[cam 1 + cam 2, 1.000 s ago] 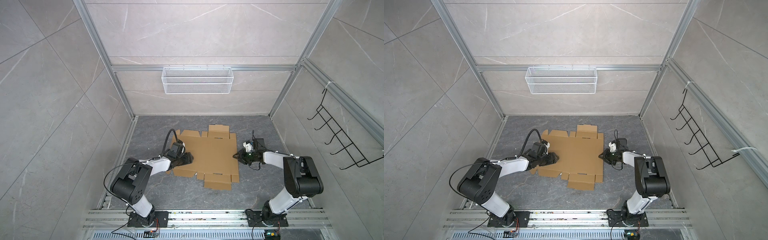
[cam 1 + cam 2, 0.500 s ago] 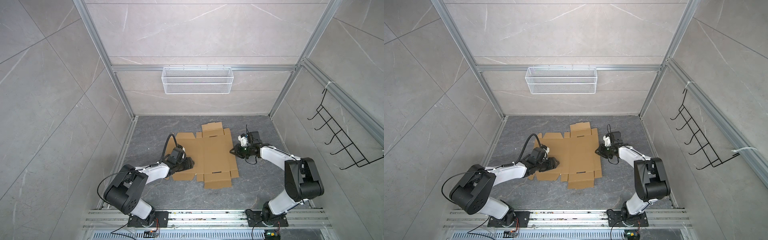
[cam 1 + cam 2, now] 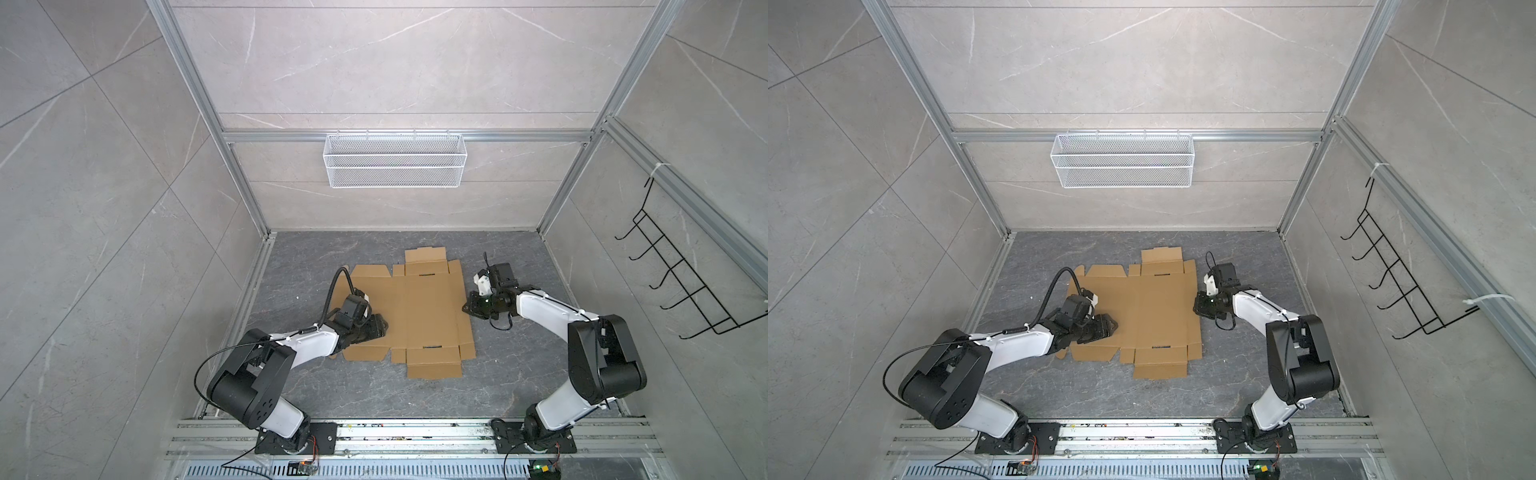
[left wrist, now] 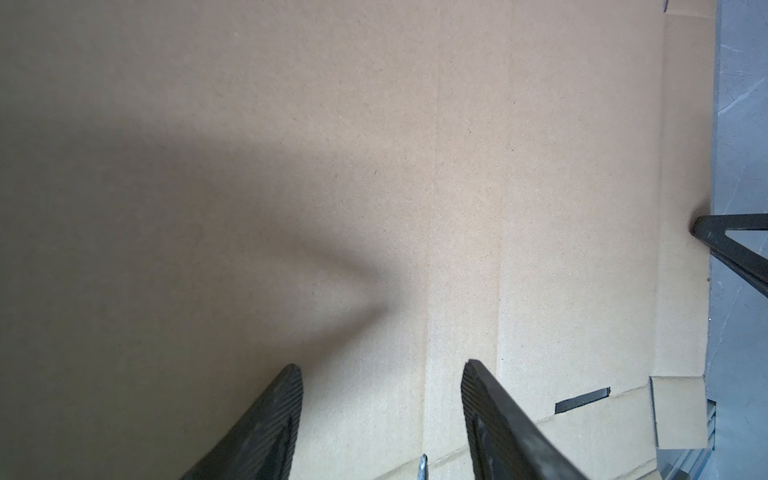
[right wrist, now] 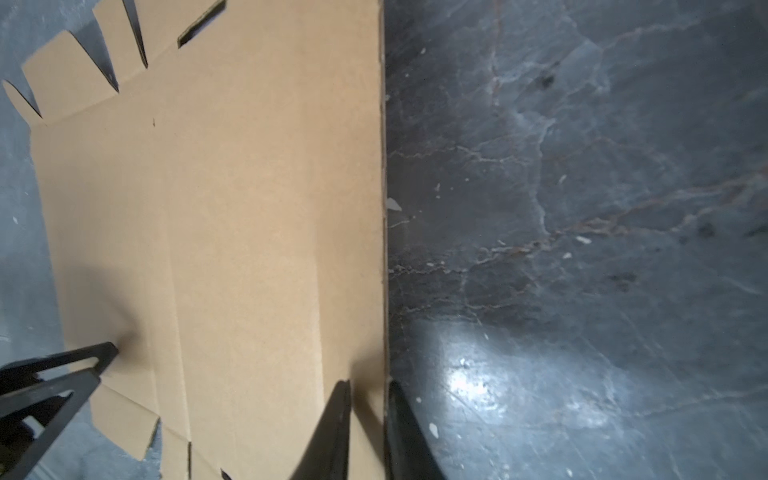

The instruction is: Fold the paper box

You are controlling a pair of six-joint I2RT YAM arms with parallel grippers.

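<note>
The paper box point(image 3: 428, 307) point(image 3: 1154, 307) lies flat and unfolded on the dark floor, a brown cardboard sheet with flaps, slots and crease lines. My left gripper point(image 3: 380, 328) point(image 3: 1111, 326) point(image 4: 380, 368) rests low over the sheet's left part, jaws open, with only bare cardboard between the fingers. My right gripper point(image 3: 467, 307) point(image 3: 1198, 307) point(image 5: 368, 384) straddles the sheet's right edge. One of its fingers is over the cardboard and one is on the floor side. A narrow gap still shows between them.
A white wire basket point(image 3: 395, 160) hangs on the back wall. A black hook rack point(image 3: 681, 291) is on the right wall. Metal rails point(image 3: 415, 432) carry both arm bases at the front. Bare floor point(image 3: 415, 395) surrounds the sheet.
The sheet has turned slightly and slid a little left. The left gripper shifted with it. The right gripper stayed at the right edge and its jaws have narrowed.
</note>
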